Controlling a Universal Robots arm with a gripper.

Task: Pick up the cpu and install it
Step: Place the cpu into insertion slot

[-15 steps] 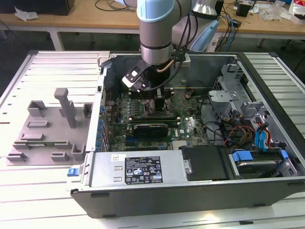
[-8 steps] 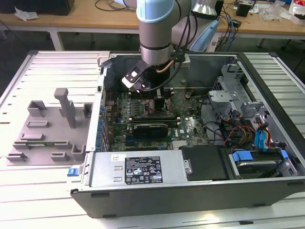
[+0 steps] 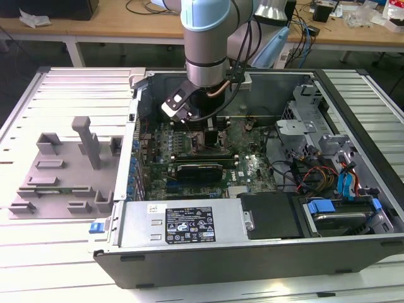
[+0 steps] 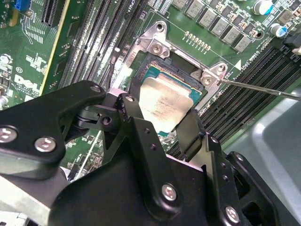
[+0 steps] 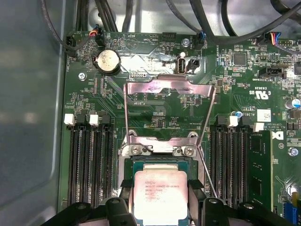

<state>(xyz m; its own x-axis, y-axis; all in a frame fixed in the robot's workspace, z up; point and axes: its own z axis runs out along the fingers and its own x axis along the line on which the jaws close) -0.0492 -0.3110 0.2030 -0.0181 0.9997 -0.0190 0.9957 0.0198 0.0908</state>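
Silvery cpu (image 5: pixel 160 195) is pinched between the two black fingers (image 4: pixel 190 134) of the gripper (image 4: pixel 160 113), which press against its opposite edges. Chip lies level at the socket frame (image 4: pixel 157 44) on the green motherboard (image 5: pixel 141 113); cannot tell whether it is fully seated. Load plate (image 5: pixel 169 87) is swung open, clear of the socket. Thin metal lever (image 4: pixel 263 89) juts out beside the frame. Exterior view: arm (image 3: pixel 205 38) reaches down into the open computer case (image 3: pixel 252 252).
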